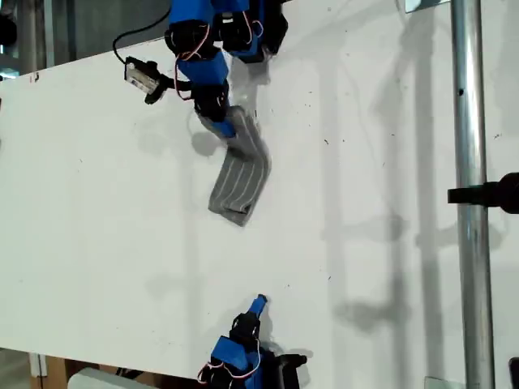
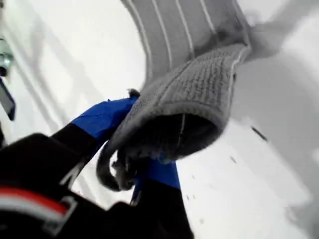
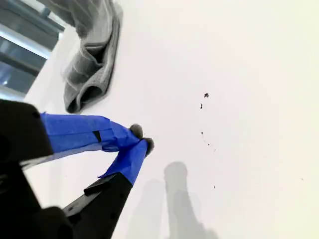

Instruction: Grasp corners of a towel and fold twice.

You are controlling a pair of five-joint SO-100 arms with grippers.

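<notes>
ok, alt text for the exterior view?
Seen from above, my first pincer at the top of the exterior view is shut on one end of the folded grey striped towel, which trails across the white table. My second pincer rests shut and empty at the bottom edge.

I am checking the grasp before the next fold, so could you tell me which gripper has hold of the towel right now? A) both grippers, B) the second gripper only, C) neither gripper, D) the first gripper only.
D: my first gripper is shut on the bunched towel, while my second gripper has its tips together on nothing, apart from the cloth.
</notes>
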